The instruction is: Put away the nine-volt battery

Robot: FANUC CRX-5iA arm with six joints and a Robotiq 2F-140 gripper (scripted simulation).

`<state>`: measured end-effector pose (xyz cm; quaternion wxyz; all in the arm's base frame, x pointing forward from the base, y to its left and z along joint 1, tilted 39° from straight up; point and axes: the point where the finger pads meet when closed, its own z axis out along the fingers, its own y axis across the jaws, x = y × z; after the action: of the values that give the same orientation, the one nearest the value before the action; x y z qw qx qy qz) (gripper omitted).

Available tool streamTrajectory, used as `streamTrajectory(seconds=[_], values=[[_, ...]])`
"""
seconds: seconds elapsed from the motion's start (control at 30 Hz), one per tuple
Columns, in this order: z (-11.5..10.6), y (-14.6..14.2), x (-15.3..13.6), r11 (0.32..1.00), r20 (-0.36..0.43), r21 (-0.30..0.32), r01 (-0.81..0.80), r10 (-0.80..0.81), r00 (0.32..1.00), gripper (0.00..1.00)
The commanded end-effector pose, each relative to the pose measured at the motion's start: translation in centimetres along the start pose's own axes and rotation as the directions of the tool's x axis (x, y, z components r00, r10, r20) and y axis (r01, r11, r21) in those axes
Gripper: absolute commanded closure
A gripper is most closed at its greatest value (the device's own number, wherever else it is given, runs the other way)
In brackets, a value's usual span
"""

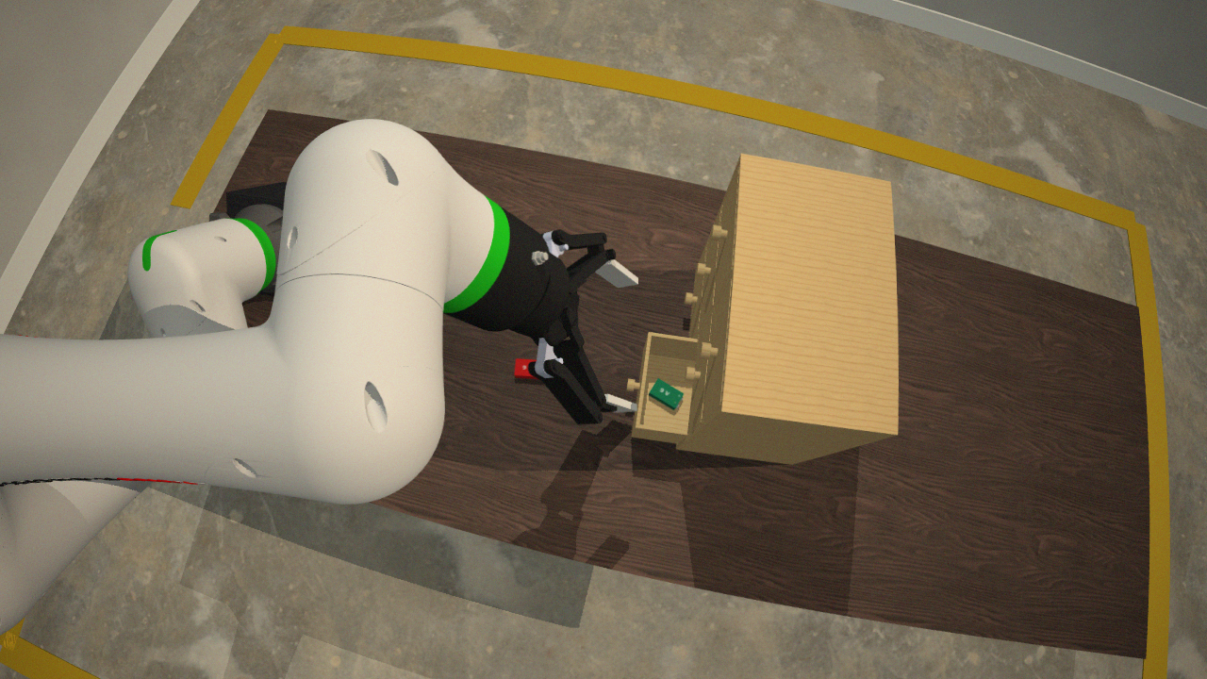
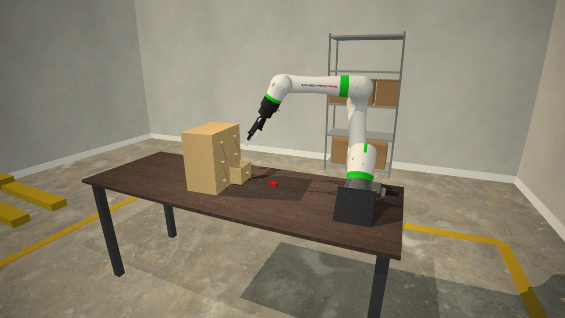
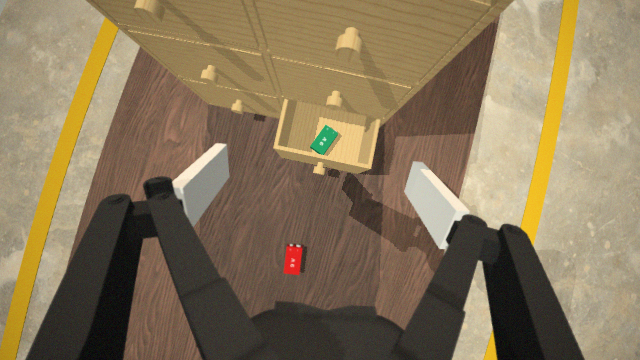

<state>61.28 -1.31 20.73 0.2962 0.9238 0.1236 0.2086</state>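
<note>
— Where is the battery for the drawer?
— A red rectangular nine-volt battery [image 1: 524, 368] [image 2: 273, 184] [image 3: 293, 259] lies on the dark wooden table [image 1: 1004, 506] [image 2: 316, 221] [image 3: 240, 210], before the pale wooden chest [image 1: 810, 295] [image 2: 199, 162] [image 3: 310, 61].
— And the gripper?
— The black two-fingered gripper [image 1: 627, 339] [image 2: 251, 141] [image 3: 320, 169] hangs above, jaws spread wide, grasping nothing; a green nine-volt battery [image 1: 666, 394] [image 3: 324, 139] sits in the open bottom drawer [image 1: 662, 433] [image 2: 238, 175] [image 3: 325, 159].

The white arm [image 1: 354, 312] [image 2: 316, 83] is reaching out high over the tabletop [image 1: 996, 506] [image 2: 316, 221] toward the chest [image 1: 810, 295] [image 2: 201, 158] [image 3: 200, 40], its elbow bending above its base. The wrist [image 1: 476, 244] [image 2: 278, 87] is tilting the black pincer [image 1: 626, 339] [image 2: 251, 141] [image 3: 320, 169] obliquely downward in front of the chest. Its two pale fingertips [image 1: 618, 273] [image 2: 246, 140] are standing wide apart, holding nothing, above the tabletop and apart from the chest.
</note>
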Motion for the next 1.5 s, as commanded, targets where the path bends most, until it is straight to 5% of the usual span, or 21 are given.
streamTrajectory(seconds=[0.0, 0.57, 1.27, 1.47], values=[[-3.1, -0.3, -0.8, 0.999, 0.148, -0.018, -0.033, 0.035, 0.988, 0.00], [-9.9, -1.0, -2.6, 0.993, 0.475, -0.077, -0.092, 0.118, 0.872, 0.00], [-10.2, -1.1, -2.9, 0.992, 0.497, -0.081, -0.095, 0.122, 0.859, 0.00], [-7.7, -1.3, -5.3, 0.994, 0.498, -0.074, -0.083, 0.109, 0.861, 0.00]])
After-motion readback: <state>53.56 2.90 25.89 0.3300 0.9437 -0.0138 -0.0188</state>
